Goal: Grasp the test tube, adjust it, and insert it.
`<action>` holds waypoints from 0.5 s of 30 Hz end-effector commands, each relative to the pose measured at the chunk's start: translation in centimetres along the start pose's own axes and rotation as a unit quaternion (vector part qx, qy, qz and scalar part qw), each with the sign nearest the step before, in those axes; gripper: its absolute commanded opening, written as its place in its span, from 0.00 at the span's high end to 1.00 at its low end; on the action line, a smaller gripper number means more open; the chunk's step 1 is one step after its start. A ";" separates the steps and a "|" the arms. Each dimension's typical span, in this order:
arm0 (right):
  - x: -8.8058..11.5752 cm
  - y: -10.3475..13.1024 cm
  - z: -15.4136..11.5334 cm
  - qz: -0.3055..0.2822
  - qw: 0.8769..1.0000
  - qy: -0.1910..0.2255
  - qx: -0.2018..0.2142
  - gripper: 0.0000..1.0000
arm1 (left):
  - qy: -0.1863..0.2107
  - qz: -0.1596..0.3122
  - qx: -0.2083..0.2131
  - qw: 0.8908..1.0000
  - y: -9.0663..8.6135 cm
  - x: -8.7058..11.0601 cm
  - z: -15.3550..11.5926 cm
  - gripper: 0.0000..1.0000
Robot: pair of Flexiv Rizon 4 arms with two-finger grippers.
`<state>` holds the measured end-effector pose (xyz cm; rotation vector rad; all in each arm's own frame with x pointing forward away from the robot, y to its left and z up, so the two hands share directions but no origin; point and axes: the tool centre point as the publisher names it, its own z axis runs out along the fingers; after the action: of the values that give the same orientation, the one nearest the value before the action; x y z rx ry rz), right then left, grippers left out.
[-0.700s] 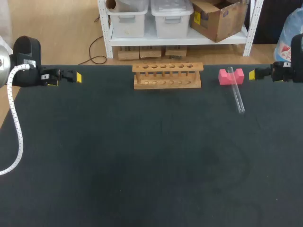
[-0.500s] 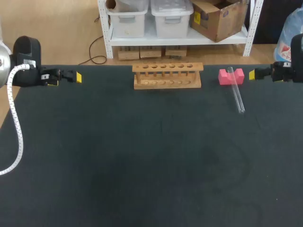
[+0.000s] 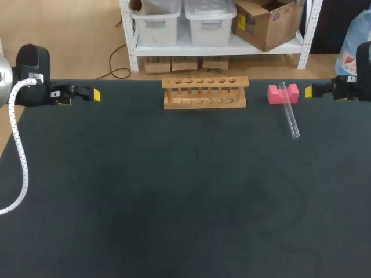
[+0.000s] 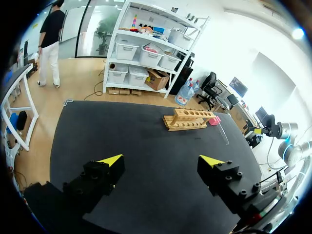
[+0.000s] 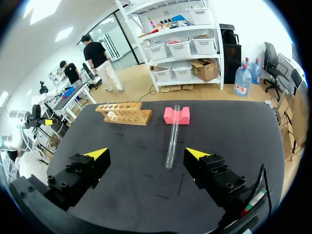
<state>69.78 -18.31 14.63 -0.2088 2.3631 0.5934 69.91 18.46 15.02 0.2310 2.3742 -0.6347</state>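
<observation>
A clear test tube (image 3: 288,112) lies on the black table with its far end propped on a pink block (image 3: 282,94). In the right wrist view the test tube (image 5: 172,136) lies ahead of my right gripper (image 5: 146,154), which is open and empty. A wooden rack (image 3: 205,92) with a row of holes stands at the table's back middle, empty. My right gripper (image 3: 310,91) sits at the table's far right edge, just right of the pink block. My left gripper (image 3: 95,94) rests at the far left, open and empty; the left wrist view shows the rack (image 4: 189,118) far ahead of my left gripper (image 4: 161,160).
A white corrugated cable (image 3: 18,150) hangs from my left arm over the table's left edge. The black table (image 3: 174,191) spreads wide in front of the rack.
</observation>
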 end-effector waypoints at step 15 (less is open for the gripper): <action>0.0 0.1 -0.1 0.000 1.000 0.000 0.003 0.00 | -0.028 0.074 0.092 0.993 1.5 -2.9 0.0 0.00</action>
<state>69.78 -18.31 14.63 -0.2089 2.3631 0.5933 71.60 18.76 16.81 0.3516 2.3088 -0.6120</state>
